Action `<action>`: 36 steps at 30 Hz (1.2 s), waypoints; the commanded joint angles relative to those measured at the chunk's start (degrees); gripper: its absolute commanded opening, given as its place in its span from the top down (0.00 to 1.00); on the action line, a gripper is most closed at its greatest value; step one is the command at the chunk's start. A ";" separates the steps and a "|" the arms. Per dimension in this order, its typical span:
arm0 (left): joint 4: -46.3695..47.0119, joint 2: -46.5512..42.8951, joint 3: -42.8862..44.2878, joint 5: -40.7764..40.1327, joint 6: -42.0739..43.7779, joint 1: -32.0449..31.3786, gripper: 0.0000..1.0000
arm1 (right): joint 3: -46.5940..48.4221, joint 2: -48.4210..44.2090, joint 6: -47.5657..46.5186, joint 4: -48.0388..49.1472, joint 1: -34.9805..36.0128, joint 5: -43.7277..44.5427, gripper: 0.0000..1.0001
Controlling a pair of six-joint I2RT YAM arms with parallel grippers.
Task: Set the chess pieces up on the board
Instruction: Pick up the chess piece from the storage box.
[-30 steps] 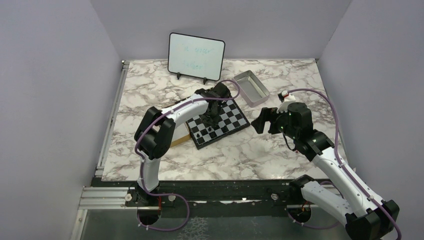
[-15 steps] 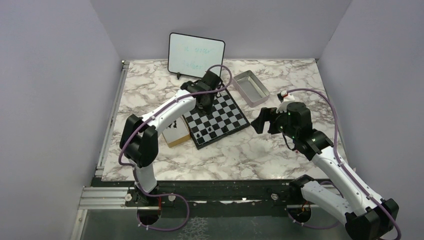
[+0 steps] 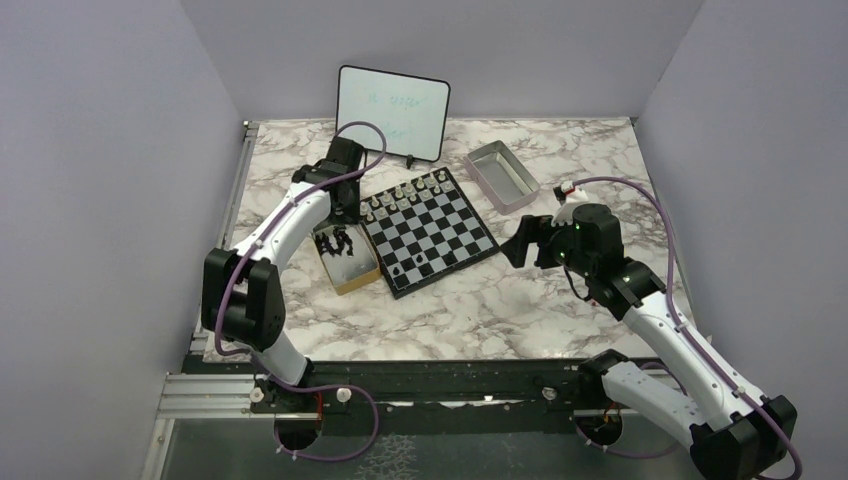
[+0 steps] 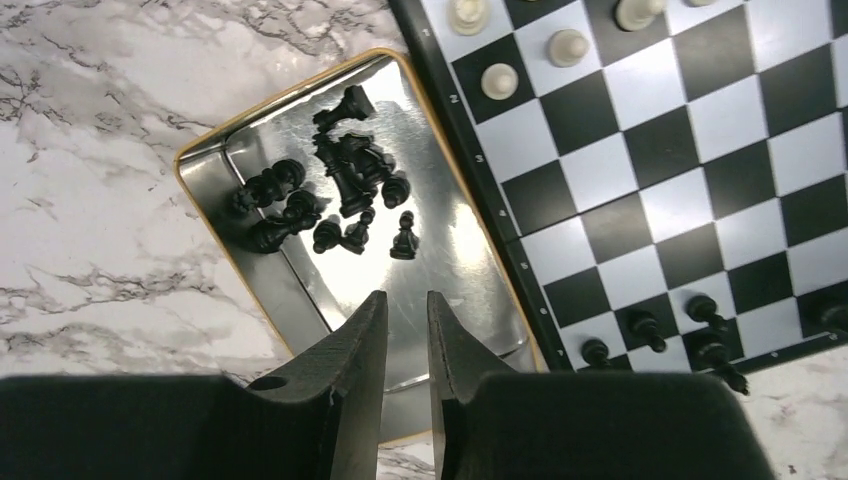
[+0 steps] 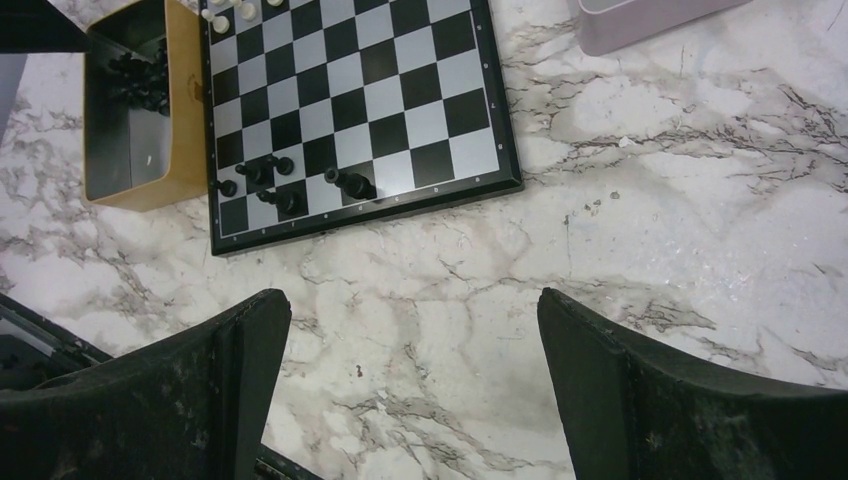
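Tool of the left arm (image 4: 405,325) has left the board (image 4: 690,160) and now hangs over the metal box (image 4: 300,85) beside it, almost closed, gripping nothing. Most black chess pieces (image 4: 345,185) lie in this box; the rest stand on the board. Tool of the right arm (image 5: 410,305) stays wide open above the counter (image 5: 600,280).

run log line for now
left gripper: narrow gap, empty, over tan box of tiny black chess pieces | right gripper: wide open, empty | black-and-white board: partly set
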 commanded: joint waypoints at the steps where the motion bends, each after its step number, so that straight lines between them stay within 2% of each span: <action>1: 4.59 -1.22 -3.62 2.87 1.84 3.16 0.78 | -0.20 0.21 0.54 1.40 -0.45 -1.49 0.00; 17: 9.64 8.45 -3.50 4.54 2.41 6.08 0.78 | 0.82 0.21 -0.37 0.77 -0.45 -0.09 0.00; 36: 11.23 12.29 -3.77 5.60 2.94 6.52 0.81 | 0.12 0.62 -0.02 1.45 -0.45 -0.21 0.00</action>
